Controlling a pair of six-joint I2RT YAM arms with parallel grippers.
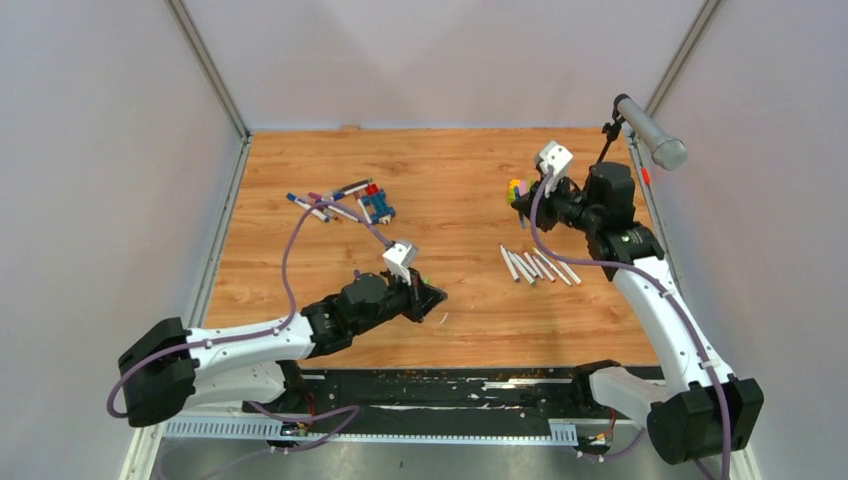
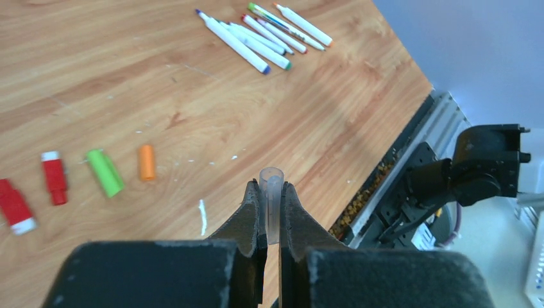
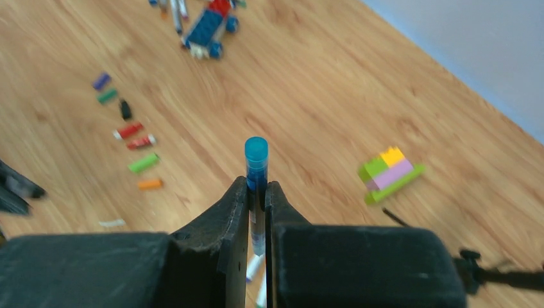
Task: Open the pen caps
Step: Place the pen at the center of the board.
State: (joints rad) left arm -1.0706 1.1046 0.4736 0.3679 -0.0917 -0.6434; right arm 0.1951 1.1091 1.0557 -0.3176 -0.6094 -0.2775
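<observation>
Clear cap (image 2: pixel 271 174) in left claw (image 2: pixel 272 187), near table edge (image 2: pixel 385 151).

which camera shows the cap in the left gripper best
Left wrist view: the pale cap sits close up, clamped in the left gripper, open end visible. The top view shows only that gripper from above, the cap too small to make out. The right wrist view misses it.

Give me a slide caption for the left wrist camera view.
Left gripper shut on a pale translucent cap over the wooden table, loose caps and a row of pens beyond.
</observation>
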